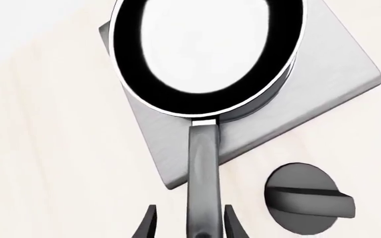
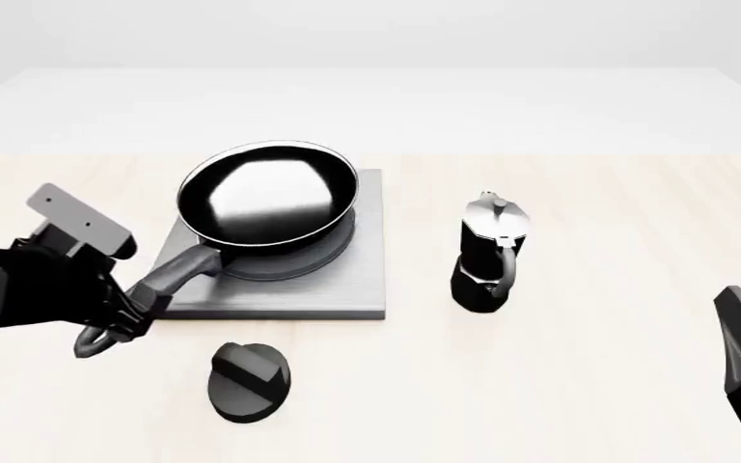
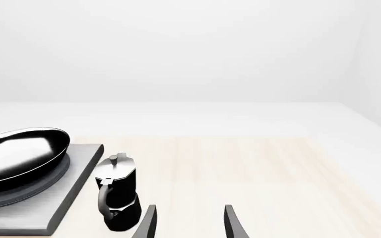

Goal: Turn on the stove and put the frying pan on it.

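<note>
Pale wood table (image 2: 602, 386): frying pan (image 2: 267, 196) is seen on stove (image 2: 344, 289), handle flanked by left gripper (image 2: 123, 313), grip unclear; right gripper (image 3: 189, 220) is held apart nr moka pot (image 2: 489, 253).

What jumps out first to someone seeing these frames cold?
The glossy frying pan sitting on the grey stove, left of centre, its handle between the left end effector fingers. Then the black moka pot standing alone to the stove's right, and the round knob in front.

1 frying pan (image 2: 269, 196), 1 stove (image 2: 351, 282), 1 knob (image 2: 247, 380), 1 moka pot (image 2: 488, 253), 2 arms.
</note>
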Available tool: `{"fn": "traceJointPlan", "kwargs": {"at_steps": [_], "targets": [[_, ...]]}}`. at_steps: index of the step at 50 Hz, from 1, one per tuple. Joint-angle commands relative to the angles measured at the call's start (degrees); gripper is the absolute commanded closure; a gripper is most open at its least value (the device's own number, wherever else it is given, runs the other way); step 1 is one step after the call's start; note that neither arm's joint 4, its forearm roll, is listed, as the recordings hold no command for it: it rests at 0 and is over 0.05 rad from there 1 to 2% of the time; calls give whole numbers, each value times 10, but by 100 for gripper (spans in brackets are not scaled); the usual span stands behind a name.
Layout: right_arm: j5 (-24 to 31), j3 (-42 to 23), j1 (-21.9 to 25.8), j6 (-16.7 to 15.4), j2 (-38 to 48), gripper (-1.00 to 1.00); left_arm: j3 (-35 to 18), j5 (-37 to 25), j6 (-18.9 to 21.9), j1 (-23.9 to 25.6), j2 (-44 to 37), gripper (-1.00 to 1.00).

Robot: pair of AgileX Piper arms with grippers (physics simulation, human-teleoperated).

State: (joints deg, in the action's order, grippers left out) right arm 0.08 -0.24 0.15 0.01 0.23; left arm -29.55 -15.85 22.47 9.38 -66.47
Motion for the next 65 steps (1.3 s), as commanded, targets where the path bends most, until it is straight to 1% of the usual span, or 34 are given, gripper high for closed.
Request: {"fn": "traceJointPlan", "kwargs": {"at_steps": [1, 10, 29, 41, 65], "targets": [[0, 0, 0, 0, 0, -100, -4, -33, -2, -1, 24, -100], [0, 0, 0, 0, 0, -100, 3, -50, -14, 12, 43, -100], [0, 0, 0, 0, 0, -100, -26, -103, -20, 10, 89, -100], [0, 0, 0, 0, 0, -100, -39, -126, -11, 4, 109, -100], [0, 0, 0, 0, 0, -100, -63, -164, -6, 8, 138, -100]]}}
